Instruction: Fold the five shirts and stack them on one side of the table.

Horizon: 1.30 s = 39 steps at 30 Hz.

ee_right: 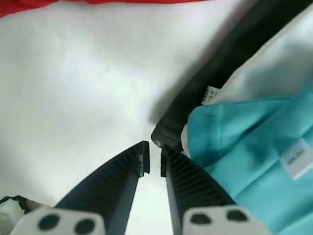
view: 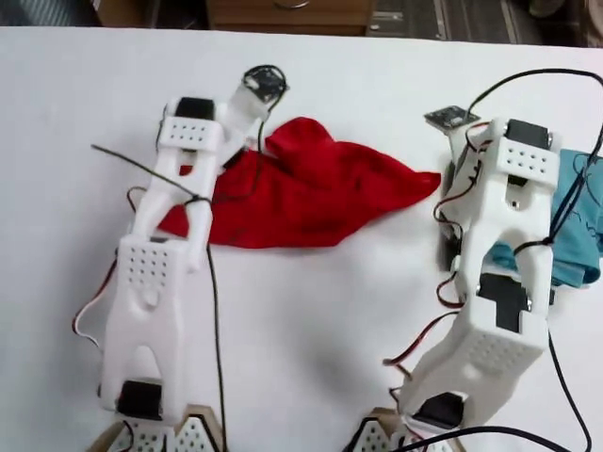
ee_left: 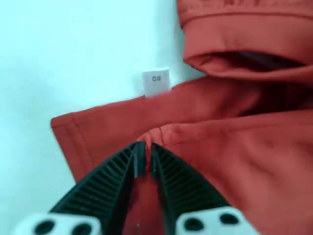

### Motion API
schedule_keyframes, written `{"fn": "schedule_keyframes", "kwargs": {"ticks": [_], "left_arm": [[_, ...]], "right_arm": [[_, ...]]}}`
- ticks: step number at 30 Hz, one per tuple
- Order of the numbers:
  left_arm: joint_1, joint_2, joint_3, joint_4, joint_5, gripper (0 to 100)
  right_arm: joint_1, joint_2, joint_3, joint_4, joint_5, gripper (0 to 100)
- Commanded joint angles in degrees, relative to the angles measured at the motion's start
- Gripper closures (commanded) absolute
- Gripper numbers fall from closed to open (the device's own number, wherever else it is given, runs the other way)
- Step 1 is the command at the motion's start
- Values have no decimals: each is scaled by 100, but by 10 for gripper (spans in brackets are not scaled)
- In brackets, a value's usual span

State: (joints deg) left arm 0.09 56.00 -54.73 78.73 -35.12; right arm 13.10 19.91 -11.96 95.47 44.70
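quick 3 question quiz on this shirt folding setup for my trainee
1. True or false: the left gripper is shut on the red shirt.
2. The teal shirt lies closest to: A the left gripper, B the right gripper, C both equally.
3. Fill in: the small white tag sits at the edge of the ____ shirt.
Key: 1 true; 2 B; 3 red.
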Motion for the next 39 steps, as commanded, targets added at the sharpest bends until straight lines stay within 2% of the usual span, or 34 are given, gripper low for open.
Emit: {"fn": "schedule_keyframes", "kwargs": {"ticks": [1, 6, 11, 15, 20, 24, 26, 30, 33, 39], "left_arm": [[141, -62, -971, 809, -18, 977], [369, -53, -2299, 2356, -18, 978], [202, -255, -2167, 2382, 343, 979], [185, -633, -1402, 2382, 352, 979], [9, -1749, -391, 2382, 352, 979], [-387, -2857, 321, 2382, 316, 979], [-589, -3393, 699, 2382, 316, 979], [-818, -4237, 1771, 2374, 316, 979], [-800, -4712, 2826, 2365, 308, 979], [-905, -5319, 4242, 2356, 281, 979]], "right_arm": [[-84, -391, 9, -40, -18, 947], [-92, -391, 9, -75, -18, 947], [-48, -391, 9, -75, -18, 947], [40, -391, 0, -75, -18, 947], [66, -391, 0, -101, -70, 947], [127, -400, 26, -708, -220, 943], [145, -391, 35, -875, 123, 943], [31, -382, 26, -910, 1371, 943], [-101, -435, 0, -1068, 1776, 943], [-541, -286, 123, -2088, 457, 943]]}}
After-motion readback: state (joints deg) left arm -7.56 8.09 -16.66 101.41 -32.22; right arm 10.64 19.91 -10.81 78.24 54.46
